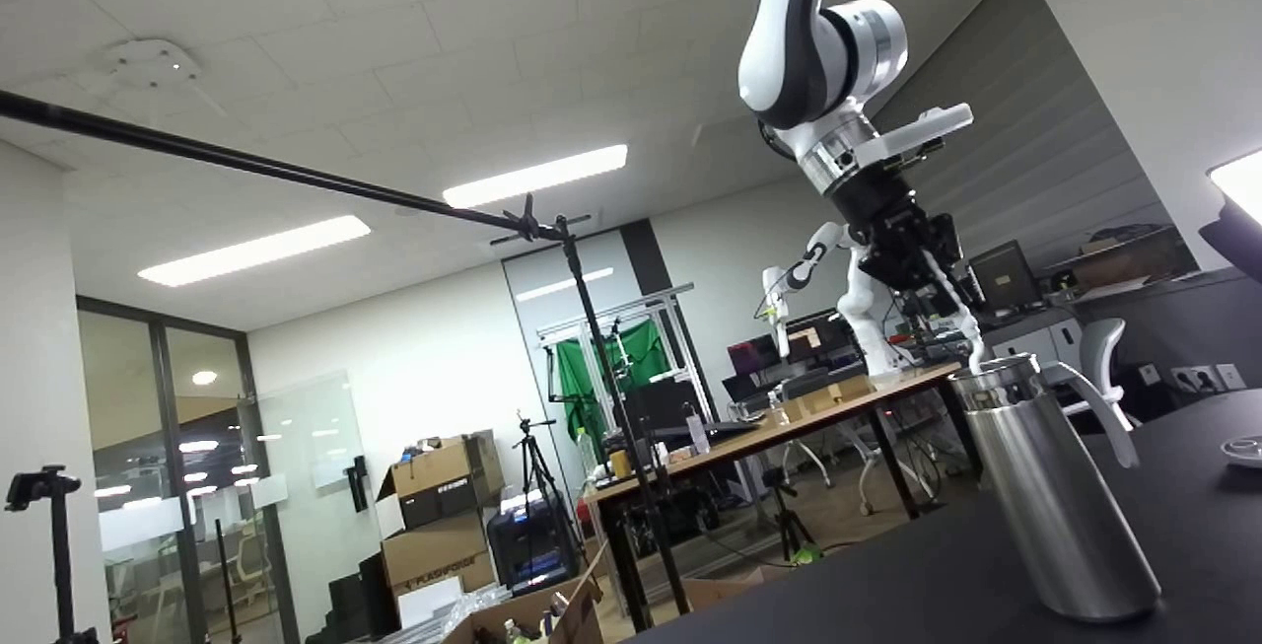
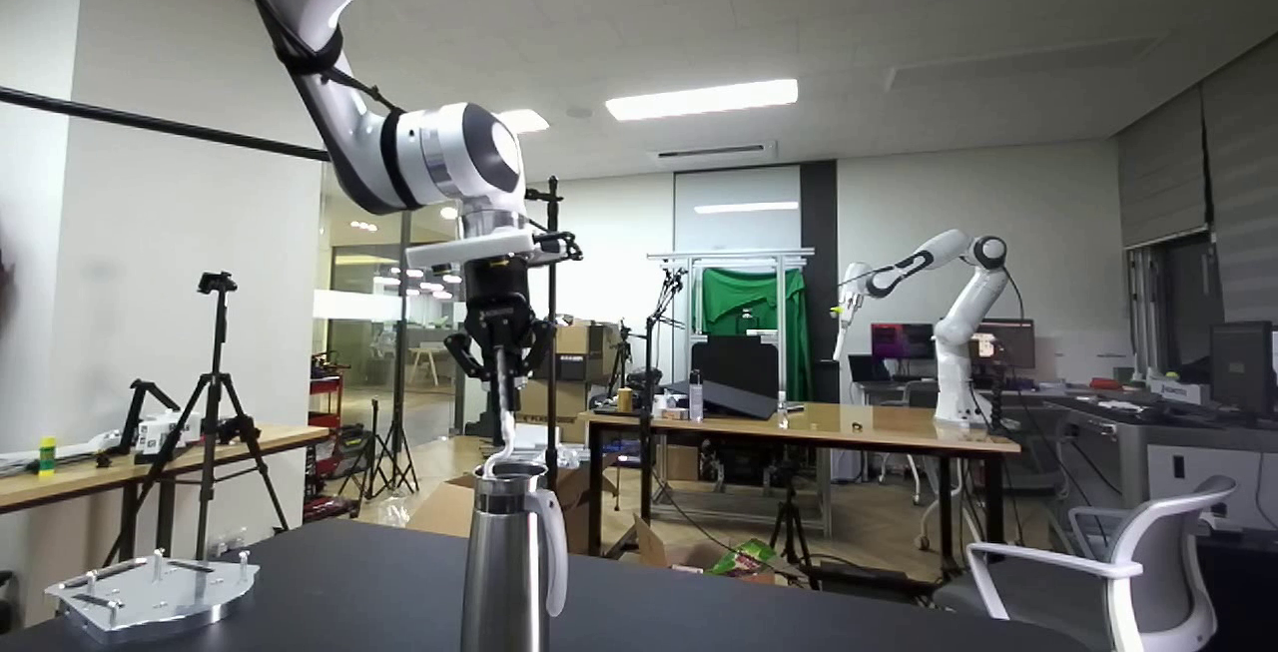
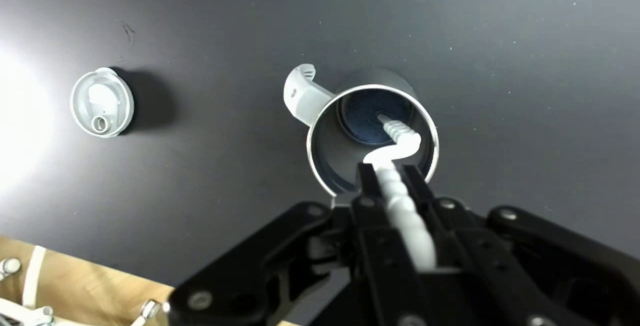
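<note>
My gripper (image 3: 390,168) is shut on a white ridged wand (image 3: 402,206), which lies between its two black fingers. Below the fingertips the wand makes an S-bend, and its thin ribbed end points down inside the mouth of a tall steel pitcher (image 3: 311,154). Both exterior views show the pitcher (image 2: 504,572) upright on the black table, the wand (image 2: 505,440) coming down from above into its open top. How deep the tip sits is hidden by the steel wall. The pitcher's pale handle (image 3: 307,99) sticks out to the upper left in the wrist view.
A round translucent lid (image 3: 101,102) lies on the black table, apart from the pitcher. A clear plate with metal posts (image 2: 155,597) rests on the table's left part in an exterior view. Beyond the table stand a white chair (image 2: 1158,572) and a wooden table (image 2: 839,427).
</note>
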You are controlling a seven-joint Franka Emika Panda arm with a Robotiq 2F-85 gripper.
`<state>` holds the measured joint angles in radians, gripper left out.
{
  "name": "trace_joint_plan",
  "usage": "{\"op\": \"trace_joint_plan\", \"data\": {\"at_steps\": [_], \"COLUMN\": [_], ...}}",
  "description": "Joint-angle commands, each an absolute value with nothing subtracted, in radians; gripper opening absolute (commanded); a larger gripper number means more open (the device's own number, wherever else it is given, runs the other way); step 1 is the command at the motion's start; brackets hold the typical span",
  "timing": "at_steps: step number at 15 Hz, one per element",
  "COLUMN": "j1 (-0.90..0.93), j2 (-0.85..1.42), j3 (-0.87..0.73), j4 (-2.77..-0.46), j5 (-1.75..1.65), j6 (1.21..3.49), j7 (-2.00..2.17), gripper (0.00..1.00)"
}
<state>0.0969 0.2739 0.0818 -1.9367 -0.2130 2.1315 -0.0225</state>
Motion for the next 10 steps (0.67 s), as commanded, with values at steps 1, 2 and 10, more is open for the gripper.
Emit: {"op": "trace_joint_plan", "data": {"at_steps": [1,2,10], "j1": [0.119,0.127,0.176], "j2": [0.266,0.248,0.1], "j3": [0.074,0.076,0.12], "j4": [-1.899,-1.893,-1.823], "j5": [-0.244,-0.254,-0.295], "j6": [2.077,2.049,1.854], "j7": [0.003,0.01,-0.007], "gripper": [0.04,0.04,0.04]}}
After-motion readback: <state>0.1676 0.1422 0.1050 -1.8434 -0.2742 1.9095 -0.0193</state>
